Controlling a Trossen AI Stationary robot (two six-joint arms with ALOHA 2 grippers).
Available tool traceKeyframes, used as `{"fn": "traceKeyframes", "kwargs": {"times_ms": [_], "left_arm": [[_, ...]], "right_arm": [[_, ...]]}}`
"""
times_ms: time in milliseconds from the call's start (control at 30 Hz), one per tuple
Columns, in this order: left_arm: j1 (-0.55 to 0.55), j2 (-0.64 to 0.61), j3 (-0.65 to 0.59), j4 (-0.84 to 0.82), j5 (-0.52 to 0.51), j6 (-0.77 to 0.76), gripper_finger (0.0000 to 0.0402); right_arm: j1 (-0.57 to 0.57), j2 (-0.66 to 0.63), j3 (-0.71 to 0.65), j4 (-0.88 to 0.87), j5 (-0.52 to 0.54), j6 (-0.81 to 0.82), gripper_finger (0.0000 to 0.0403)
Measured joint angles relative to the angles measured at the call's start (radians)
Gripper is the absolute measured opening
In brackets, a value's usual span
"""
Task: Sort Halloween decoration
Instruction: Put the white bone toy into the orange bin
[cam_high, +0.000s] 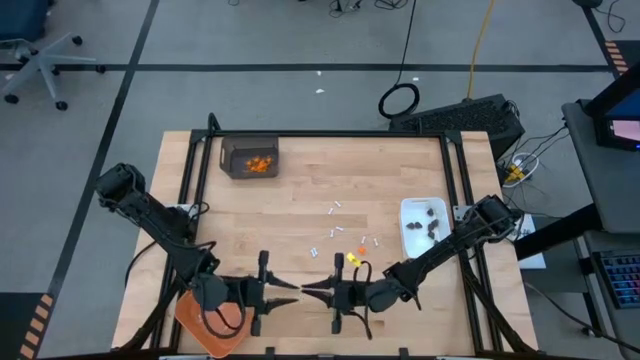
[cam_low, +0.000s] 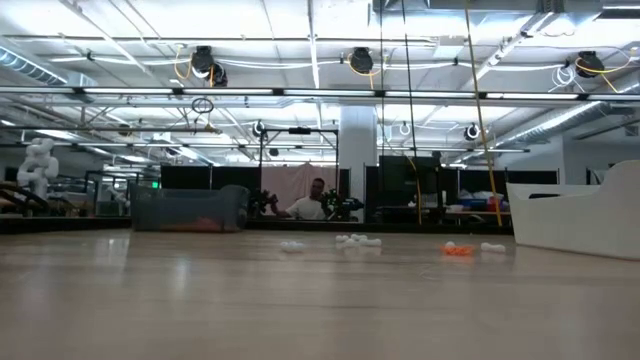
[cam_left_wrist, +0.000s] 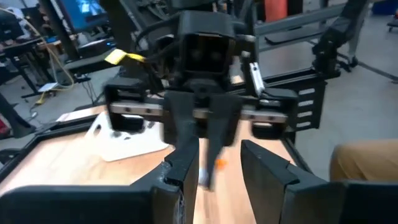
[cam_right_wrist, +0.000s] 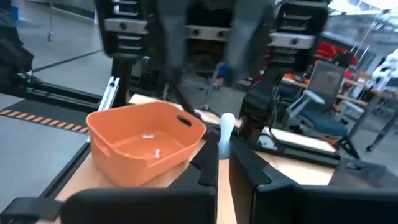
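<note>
At the counter's (cam_high: 300, 210) near edge the 2 grippers face each other tip to tip. The right gripper (cam_high: 306, 291) has its fingers clamped on a small white stick (cam_right_wrist: 226, 121); the left gripper (cam_high: 292, 287) has fingers apart. More white sticks (cam_high: 335, 207) and an orange bit (cam_high: 361, 249) lie scattered farther back.

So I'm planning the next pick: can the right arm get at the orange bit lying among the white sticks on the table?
Probably yes. The orange bit lies in the open beside the right arm, nothing over it. But the right gripper is shut on a white stick, so it must drop that first.
</note>
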Motion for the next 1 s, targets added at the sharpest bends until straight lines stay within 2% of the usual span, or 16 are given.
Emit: {"fn": "traceKeyframes", "kwargs": {"times_ms": [133,300,533,1000], "left_arm": [[-0.029,0.002,0.0,0.023,-0.023,0.0,0.0118],[-0.037,0.033,0.0,0.075,-0.121,0.0,0.0118],[-0.019,0.097,0.0,0.136,-0.118,0.001,0.0118],[-0.014,0.101,0.0,0.152,-0.148,0.01,0.0118]], "right_arm": [[-0.001,0.0,0.0,0.022,0.0,-0.024,0.0],[-0.002,0.0,0.0,0.021,-0.001,-0.037,0.0],[-0.002,0.0,0.0,0.021,0.0,-0.039,0.0],[-0.002,-0.001,0.0,0.018,0.0,-0.037,0.0]]}}
